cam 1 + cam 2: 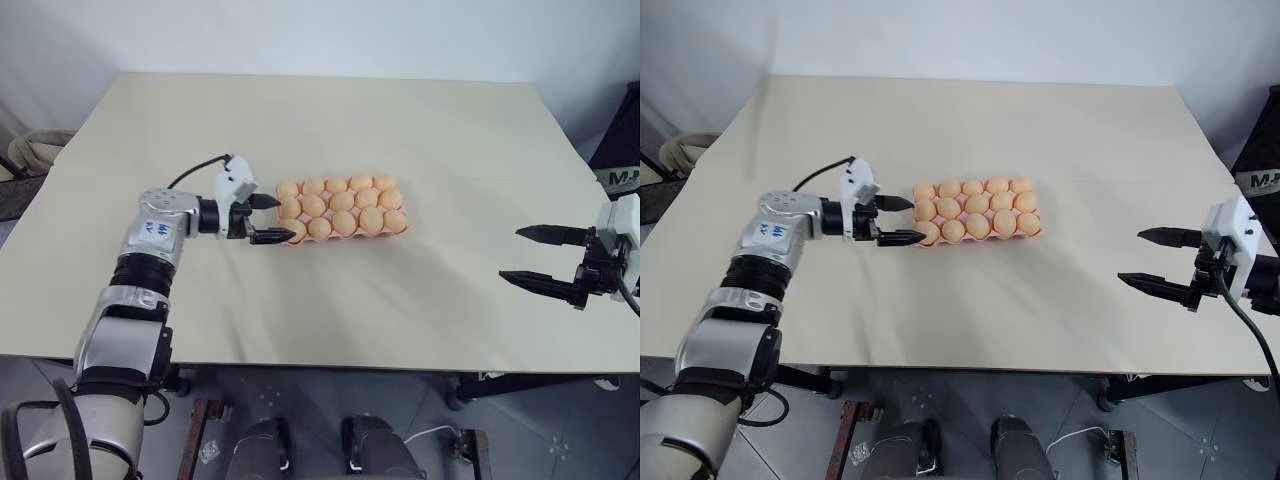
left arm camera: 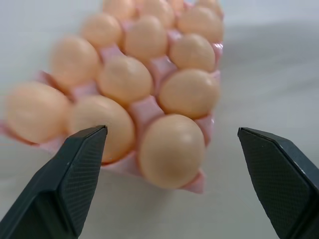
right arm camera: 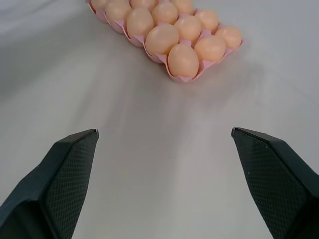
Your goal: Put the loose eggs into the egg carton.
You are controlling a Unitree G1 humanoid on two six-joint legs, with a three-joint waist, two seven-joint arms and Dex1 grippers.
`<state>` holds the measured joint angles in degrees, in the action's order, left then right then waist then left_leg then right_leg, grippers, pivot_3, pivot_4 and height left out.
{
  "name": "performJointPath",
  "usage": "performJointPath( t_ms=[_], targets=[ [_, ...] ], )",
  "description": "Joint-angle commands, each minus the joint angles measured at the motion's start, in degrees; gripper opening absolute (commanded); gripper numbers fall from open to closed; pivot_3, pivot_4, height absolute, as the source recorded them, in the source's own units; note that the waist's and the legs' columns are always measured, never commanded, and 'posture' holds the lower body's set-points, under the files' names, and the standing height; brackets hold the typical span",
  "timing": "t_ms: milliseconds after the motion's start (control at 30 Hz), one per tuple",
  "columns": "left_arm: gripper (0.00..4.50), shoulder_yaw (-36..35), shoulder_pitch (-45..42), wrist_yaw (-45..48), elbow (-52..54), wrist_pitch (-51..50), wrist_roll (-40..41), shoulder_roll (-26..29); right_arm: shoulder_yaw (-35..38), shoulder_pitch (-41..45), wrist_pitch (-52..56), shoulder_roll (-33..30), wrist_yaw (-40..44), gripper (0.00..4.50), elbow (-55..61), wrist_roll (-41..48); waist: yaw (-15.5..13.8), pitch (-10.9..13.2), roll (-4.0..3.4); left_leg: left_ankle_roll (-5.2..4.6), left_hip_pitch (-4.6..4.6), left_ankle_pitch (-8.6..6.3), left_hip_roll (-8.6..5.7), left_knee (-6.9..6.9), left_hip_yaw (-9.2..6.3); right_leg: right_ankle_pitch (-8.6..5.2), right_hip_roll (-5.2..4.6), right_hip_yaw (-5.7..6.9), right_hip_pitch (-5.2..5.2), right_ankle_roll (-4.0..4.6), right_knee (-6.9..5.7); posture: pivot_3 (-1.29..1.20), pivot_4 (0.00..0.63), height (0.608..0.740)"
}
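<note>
The pink egg carton (image 1: 350, 238) lies in the middle of the table, and pale orange eggs (image 1: 343, 201) sit in its cups in three rows. Loose eggs are out of view; no egg lies on the table top. My left gripper (image 1: 285, 219) is open at the carton's left end, its fingers astride the end of the carton without touching an egg. In the left wrist view the near corner egg (image 2: 172, 149) sits in its cup just ahead of the open gripper (image 2: 172, 130). My right gripper (image 1: 509, 253) hangs open and empty well to the right of the carton (image 3: 189, 78).
The pale table top (image 1: 330, 120) stretches wide behind and in front of the carton. A black object (image 1: 620, 165) stands past the table's right edge, and a coiled thing (image 1: 35, 150) lies beyond the left edge.
</note>
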<state>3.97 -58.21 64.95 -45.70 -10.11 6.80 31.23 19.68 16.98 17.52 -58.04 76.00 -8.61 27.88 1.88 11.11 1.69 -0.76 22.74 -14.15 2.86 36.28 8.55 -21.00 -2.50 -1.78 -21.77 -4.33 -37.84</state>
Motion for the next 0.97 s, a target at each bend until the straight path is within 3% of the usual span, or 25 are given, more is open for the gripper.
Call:
performJointPath(
  t_ms=[33,200,400,667,967],
  targets=[
    [4.47,-3.7,0.6,1.2,6.1,0.0,1.9,5.0,-0.7,2.4,-1.5,-1.2,1.4,4.5,-1.8,-0.4,0.1,0.0,0.0,0.0,0.0,0.0,0.0,0.0,0.0,0.0,0.0,0.0,-0.01,0.0,0.0,0.0,0.15,0.74],
    [4.47,-9.1,5.5,7.4,13.7,-5.7,7.1,13.8,-3.1,6.9,-3.7,-1.5,4.8,4.5,-6.5,-1.3,0.5,0.0,-0.01,0.01,0.1,0.0,0.02,0.01,0.05,0.0,0.01,-0.01,-0.15,0.0,-0.06,0.0,0.15,0.74],
    [4.47,-14.5,13.6,10.6,13.2,-2.6,8.9,23.1,-7.3,15.4,-8.8,-1.5,9.2,4.5,-17.9,-5.1,1.3,0.0,-0.01,-0.03,0.19,0.02,0.03,0.17,0.02,0.0,-0.01,0.03,-0.21,0.01,-0.16,0.0,0.15,0.74],
    [4.47,-17.4,17.4,12.1,13.0,-2.9,10.8,26.3,-11.2,24.7,-14.7,-0.2,11.3,4.5,-29.7,-9.3,1.3,0.0,-0.01,-0.1,0.29,0.05,-0.03,0.17,-0.06,0.0,-0.16,0.11,-0.29,0.02,-0.22,0.0,0.15,0.74],
    [4.47,-19.4,20.1,15.3,14.9,-3.9,14.1,27.0,-12.3,27.4,-17.5,0.8,12.4,4.5,-33.9,-10.7,1.5,0.0,-0.01,-0.06,0.57,0.07,-0.01,0.19,0.12,-0.02,-0.12,0.0,-0.71,0.04,-0.47,0.0,0.15,0.74]
  ],
)
